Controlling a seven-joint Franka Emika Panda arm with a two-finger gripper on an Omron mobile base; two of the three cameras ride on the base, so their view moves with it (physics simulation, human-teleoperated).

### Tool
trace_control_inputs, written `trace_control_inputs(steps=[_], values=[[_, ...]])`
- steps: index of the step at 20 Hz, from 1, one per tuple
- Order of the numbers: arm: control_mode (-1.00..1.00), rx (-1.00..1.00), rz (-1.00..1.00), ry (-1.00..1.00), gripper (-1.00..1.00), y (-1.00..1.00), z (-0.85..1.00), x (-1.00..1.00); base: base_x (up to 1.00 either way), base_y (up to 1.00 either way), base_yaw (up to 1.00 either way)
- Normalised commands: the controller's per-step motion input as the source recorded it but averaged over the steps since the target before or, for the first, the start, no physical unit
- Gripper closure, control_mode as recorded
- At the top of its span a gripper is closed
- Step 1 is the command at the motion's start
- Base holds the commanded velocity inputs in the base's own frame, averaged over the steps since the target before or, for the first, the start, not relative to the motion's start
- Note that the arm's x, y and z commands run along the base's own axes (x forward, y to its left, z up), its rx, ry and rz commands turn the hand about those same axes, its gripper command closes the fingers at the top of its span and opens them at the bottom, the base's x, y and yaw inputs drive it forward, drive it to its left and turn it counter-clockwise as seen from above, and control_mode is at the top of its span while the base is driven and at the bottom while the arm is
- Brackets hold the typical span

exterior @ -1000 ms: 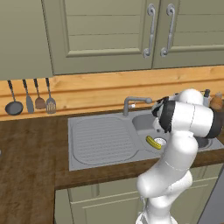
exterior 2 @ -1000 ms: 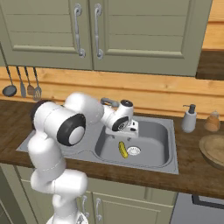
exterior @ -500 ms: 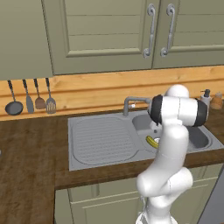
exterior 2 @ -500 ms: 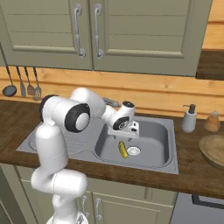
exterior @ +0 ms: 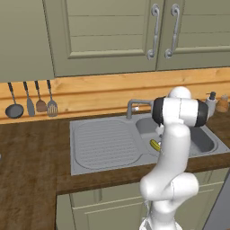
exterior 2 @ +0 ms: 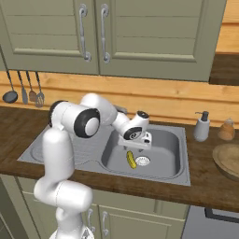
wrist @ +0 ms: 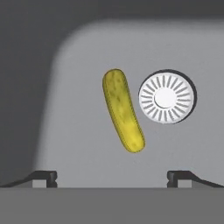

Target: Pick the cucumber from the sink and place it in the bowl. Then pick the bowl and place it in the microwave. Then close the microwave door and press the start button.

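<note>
Hand (exterior 2: pixel 134 145) with fingers spread wide, holding nothing, poised above sink (exterior 2: pixel 163 161) basin, cucumber (wrist: pixel 123 110) lying flat on basin floor just beside round drain (wrist: pixel 166 98), apart from fingertips (wrist: pixel 44 176)

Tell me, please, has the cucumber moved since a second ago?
No. The cucumber still lies left of the drain on the sink floor.
</note>
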Motion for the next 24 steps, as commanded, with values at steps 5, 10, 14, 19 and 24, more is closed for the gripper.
trace_control_inputs(steps=[5, 10, 14, 19, 24], values=[[-1.0, 0.03, 0.0, 0.0, -1.0, -0.01, -0.38, 0.17, 0.0, 0.0, 0.0], [-1.0, 0.0, 0.0, 0.07, -1.0, 0.03, -0.54, 0.4, 0.0, 0.0, 0.0], [-1.0, 0.0, 0.0, 0.02, -1.0, 0.01, -0.42, 0.29, 0.0, 0.0, 0.0], [-1.0, 0.0, 0.0, 0.0, -1.0, 0.0, -0.33, 0.25, 0.0, 0.0, 0.0], [-1.0, 0.0, 0.0, 0.0, -1.0, 0.2, -0.25, 0.0, 0.0, 0.0, 0.0]])
